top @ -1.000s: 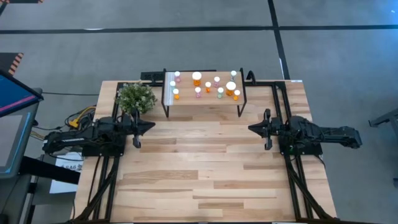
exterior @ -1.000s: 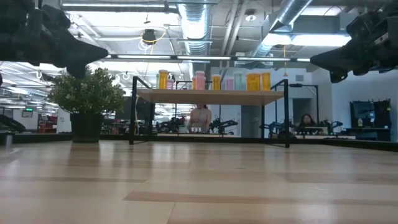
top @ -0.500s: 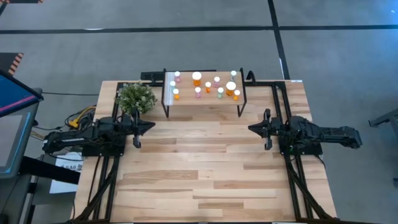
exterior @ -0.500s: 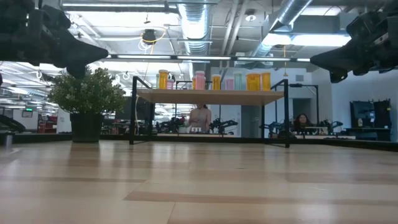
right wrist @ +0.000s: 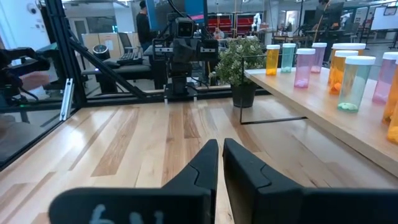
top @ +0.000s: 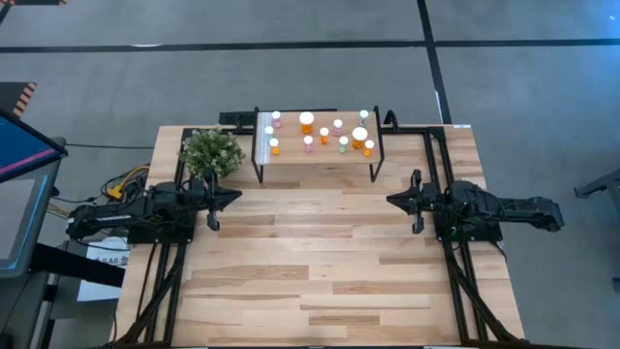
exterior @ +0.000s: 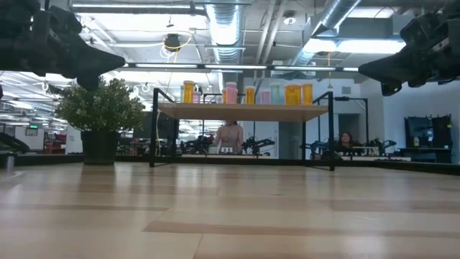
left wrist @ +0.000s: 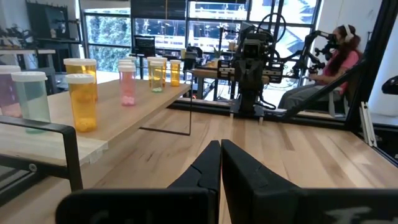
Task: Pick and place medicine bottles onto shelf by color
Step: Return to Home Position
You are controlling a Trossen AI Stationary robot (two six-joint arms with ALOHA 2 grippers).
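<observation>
Several medicine bottles (top: 324,135) with white caps, orange, pink and green, stand upright on the shelf (top: 318,159), a small rack with a light wood top and black legs at the table's far middle; they also show in the low view (exterior: 248,93). My left gripper (top: 235,197) hovers shut at the table's left, pointing level toward the right. My right gripper (top: 391,201) hovers slightly open at the table's right, facing it. Both are clear of the bottles and hold nothing. The fingers show in the left wrist view (left wrist: 220,163) and the right wrist view (right wrist: 220,160).
A potted green plant (top: 211,152) stands left of the shelf at the far left. Black frame rails (top: 446,281) run along both table sides. The wide wooden tabletop (top: 310,262) lies between the arms. People sit in the room beyond the table.
</observation>
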